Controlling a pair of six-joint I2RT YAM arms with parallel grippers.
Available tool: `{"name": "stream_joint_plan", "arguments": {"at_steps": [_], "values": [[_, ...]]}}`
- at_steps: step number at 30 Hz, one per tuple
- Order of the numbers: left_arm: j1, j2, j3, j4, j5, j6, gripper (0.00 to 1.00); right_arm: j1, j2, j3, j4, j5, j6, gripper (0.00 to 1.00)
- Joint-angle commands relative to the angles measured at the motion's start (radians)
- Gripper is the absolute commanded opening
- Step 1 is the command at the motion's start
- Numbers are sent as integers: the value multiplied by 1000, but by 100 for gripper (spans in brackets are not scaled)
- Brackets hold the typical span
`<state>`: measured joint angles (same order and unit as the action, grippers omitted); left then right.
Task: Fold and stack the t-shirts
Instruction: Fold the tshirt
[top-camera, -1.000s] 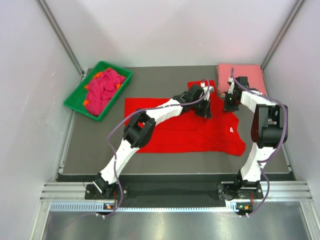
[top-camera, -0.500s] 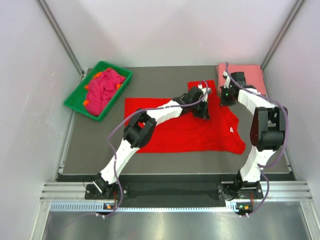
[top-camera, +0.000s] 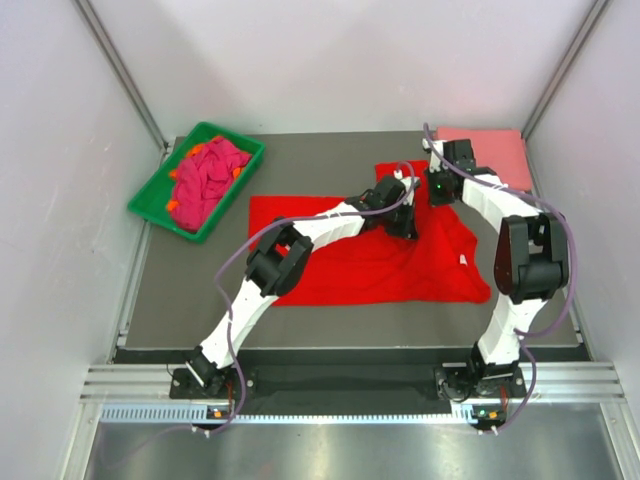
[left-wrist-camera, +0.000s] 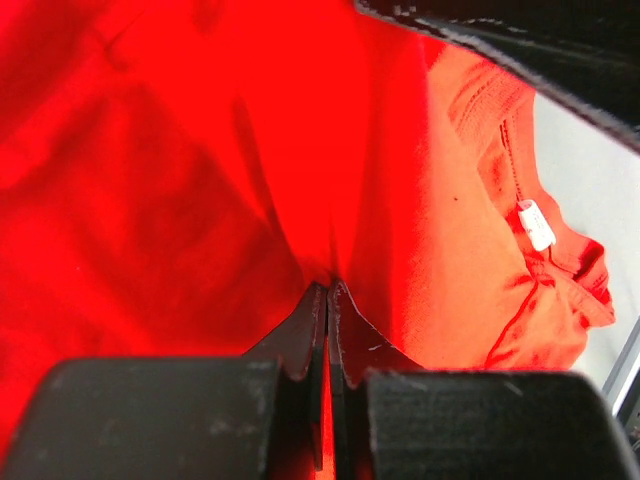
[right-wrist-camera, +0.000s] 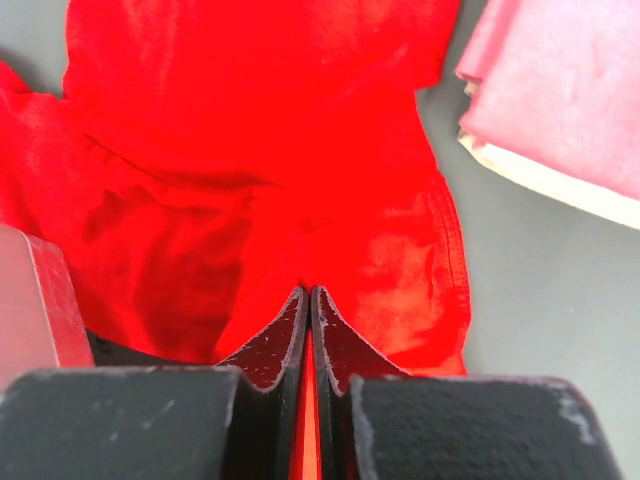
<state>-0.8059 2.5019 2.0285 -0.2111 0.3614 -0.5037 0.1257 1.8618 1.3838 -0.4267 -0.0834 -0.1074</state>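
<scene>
A red t-shirt (top-camera: 370, 270) lies spread centrally, salmon t-shirt (top-camera: 495, 150) folded right, magenta heap (top-camera: 205, 175) left.

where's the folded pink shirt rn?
Top view: the folded pink shirt lies at the far right corner of the table, just right of the red shirt, which the right tool pinches nearby.

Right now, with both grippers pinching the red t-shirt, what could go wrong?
The left gripper and right gripper each hold just a thin pinch of the red t-shirt, so it may slip out. They sit close together and might collide. The folded pink shirt lies nearby; a swing could disturb it.
</scene>
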Motion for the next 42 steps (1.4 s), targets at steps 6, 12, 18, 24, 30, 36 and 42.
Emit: {"name": "stream_joint_plan", "arguments": {"at_steps": [6, 12, 18, 24, 30, 36, 42], "values": [[-15, -144, -48, 35, -81, -27, 0, 23, -44, -12, 121, 45, -54, 0], [-21, -198, -96, 50, -142, -42, 0, 22, -62, -34, 138, 57, -57, 0], [-21, -187, -103, 33, -142, -50, 0, 25, -58, -37, 154, 47, -57, 0], [-26, -190, -120, 12, -176, -55, 0, 38, -49, -22, 178, 27, -81, 0], [-24, -209, -122, -48, -285, -29, 0, 45, -56, -52, 213, 34, -126, 0], [-26, -203, -84, -97, -326, -12, 0, 45, -52, -58, 221, 48, -146, 0], [-26, -190, -45, -149, -432, 8, 0, 45, -56, -75, 235, 62, -146, 0]]}}
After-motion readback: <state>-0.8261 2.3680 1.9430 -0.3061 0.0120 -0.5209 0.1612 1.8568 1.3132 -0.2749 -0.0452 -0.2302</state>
